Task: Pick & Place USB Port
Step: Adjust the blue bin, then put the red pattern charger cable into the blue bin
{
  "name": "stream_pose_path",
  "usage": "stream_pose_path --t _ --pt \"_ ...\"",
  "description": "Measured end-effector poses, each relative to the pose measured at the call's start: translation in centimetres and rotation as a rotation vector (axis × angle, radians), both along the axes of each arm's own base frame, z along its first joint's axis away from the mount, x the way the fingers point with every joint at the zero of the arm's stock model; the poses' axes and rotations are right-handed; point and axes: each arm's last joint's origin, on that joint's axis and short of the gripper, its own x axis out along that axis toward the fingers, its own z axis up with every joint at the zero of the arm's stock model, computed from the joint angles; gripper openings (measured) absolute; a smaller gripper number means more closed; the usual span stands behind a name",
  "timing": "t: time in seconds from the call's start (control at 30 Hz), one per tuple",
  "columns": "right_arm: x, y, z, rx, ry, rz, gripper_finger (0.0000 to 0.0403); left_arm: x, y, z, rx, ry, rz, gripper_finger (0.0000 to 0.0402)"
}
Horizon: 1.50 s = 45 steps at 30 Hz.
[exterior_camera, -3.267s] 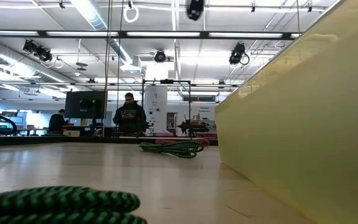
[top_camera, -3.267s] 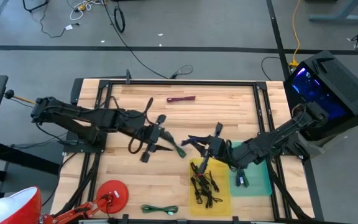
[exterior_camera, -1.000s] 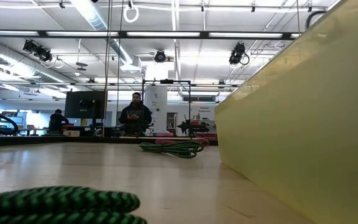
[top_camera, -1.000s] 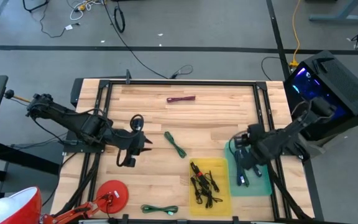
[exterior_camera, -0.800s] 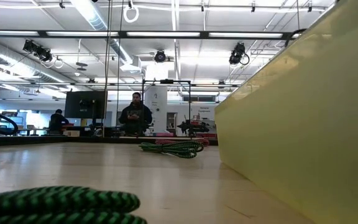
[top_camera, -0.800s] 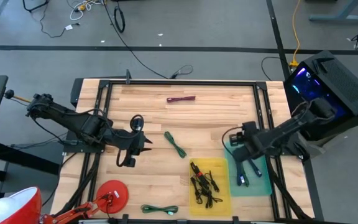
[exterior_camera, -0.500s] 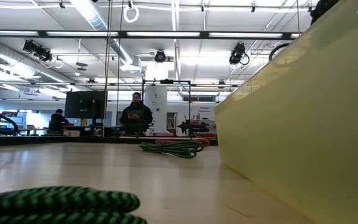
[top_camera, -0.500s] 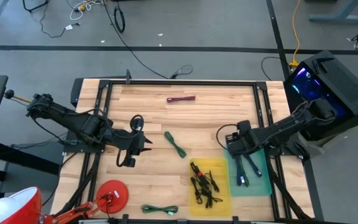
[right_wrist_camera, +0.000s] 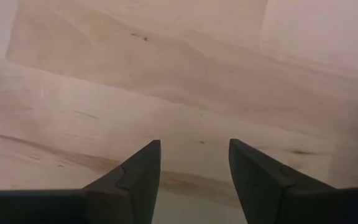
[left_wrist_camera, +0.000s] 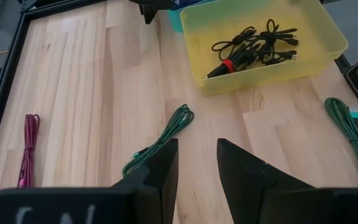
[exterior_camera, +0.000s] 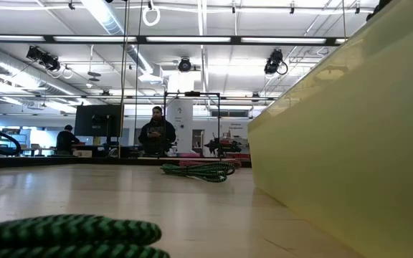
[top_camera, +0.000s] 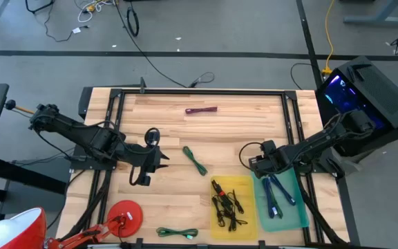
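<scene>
Right gripper [top_camera: 249, 163] hovers empty, jaws apart, over bare wood left of the teal plastic tray [top_camera: 296, 215]. Left gripper [top_camera: 163, 158] waits, part open, holding nothing. I'd say next pick: the loose green braided cable [top_camera: 195, 161] at mid-table.

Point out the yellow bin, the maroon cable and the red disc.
yellow bin [top_camera: 246, 185]: high view, bare floor near its top right corner.
maroon cable [top_camera: 201, 109]: high view, middle of the bundle.
red disc [top_camera: 124, 216]: high view, its centre.

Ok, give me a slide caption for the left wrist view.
Left gripper, open and empty, looks over a green cable toward the yellow bin of black cables.
</scene>
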Motion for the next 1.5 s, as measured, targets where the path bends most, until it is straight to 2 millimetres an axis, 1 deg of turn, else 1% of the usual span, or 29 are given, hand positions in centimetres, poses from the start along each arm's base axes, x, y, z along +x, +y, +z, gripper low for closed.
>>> stream_pose_path --t 0.13,0.27,0.53,0.63,0.73,0.87,1.0,1.1,1.2,1.3,1.4,1.5 --pt "1.1 0.8 0.2 0.039 -0.113 0.043 0.019 0.0 0.0 0.0 -0.004 0.001 -0.001 0.0115" --pt "1.6 1.5 0.3 0.059 -0.187 0.071 0.019 0.0 0.0 0.0 -0.006 0.0 0.001 0.0115" --pt "1.3 3.5 0.4 0.12 -0.237 0.124 0.019 0.0 0.0 0.0 -0.019 0.004 0.002 0.0115" --pt "0.9 3.7 0.3 0.09 -0.217 0.142 0.019 0.0 0.0 0.0 -0.019 0.006 0.003 0.0115" --pt "0.6 2.9 0.3 -0.016 -0.197 0.123 0.019 0.0 0.0 0.0 -0.017 0.006 0.002 0.0115" --pt "1.3 1.8 0.5 -0.102 -0.238 0.102 0.019 0.0 0.0 0.0 -0.017 0.006 0.002 0.0115" --pt "2.9 0.6 0.8 -0.122 -0.299 0.143 0.019 0.0 0.0 0.0 -0.017 0.007 0.002 0.0115" --pt "4.7 -0.6 1.3 -0.155 -0.394 0.202 0.019 0.0 0.1 0.0 0.0 0.005 0.003 0.0115" --pt "6.3 -2.1 2.2 -0.224 -0.495 0.251 0.019 0.0 0.3 0.0 0.029 -0.003 0.029 0.0115" --pt "7.6 -4.0 3.1 -0.287 -0.574 0.283 0.019 0.1 0.7 0.0 0.049 -0.007 0.061 0.0115" --pt "8.3 -6.1 3.9 -0.321 -0.632 0.302 0.019 0.2 1.0 -0.1 0.057 0.005 0.076 0.0115" --pt "8.6 -8.1 4.4 -0.345 -0.672 0.309 0.019 0.3 1.4 -0.1 0.059 0.008 0.093 0.0115"
